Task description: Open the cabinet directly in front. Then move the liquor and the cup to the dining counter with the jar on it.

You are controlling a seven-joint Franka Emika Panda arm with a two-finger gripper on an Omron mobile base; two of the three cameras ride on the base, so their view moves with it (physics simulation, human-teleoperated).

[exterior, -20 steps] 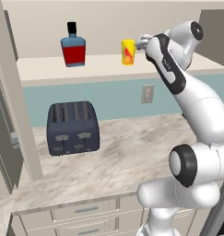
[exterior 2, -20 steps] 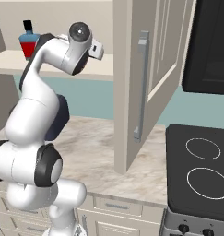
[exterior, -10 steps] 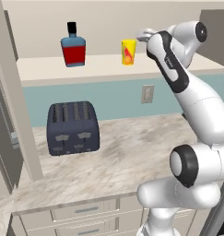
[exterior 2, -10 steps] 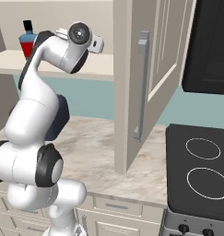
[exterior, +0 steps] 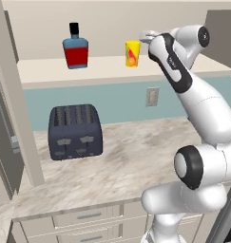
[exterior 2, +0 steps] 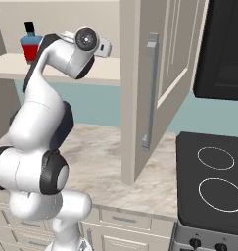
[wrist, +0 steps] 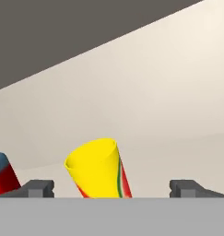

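1. Cabinet shelf [exterior: 50, 71]: beige, flat, inside open cabinet, above teal backsplash.
2. On shelf: liquor [exterior: 76, 48], upright, blue body w/ red label, black cap, left part of shelf.
3. On shelf: cup [exterior: 132, 53], yellow w/ red-orange mark, upright, right of liquor, well apart from it. In hand view the cup [wrist: 98, 169] looks tilted, cam is rolled.
4. Table [exterior: 136, 156]: marbled beige-grey top below shelf, drawers under it.
5. On table: dark toaster [exterior: 75, 131], left side, near back wall.
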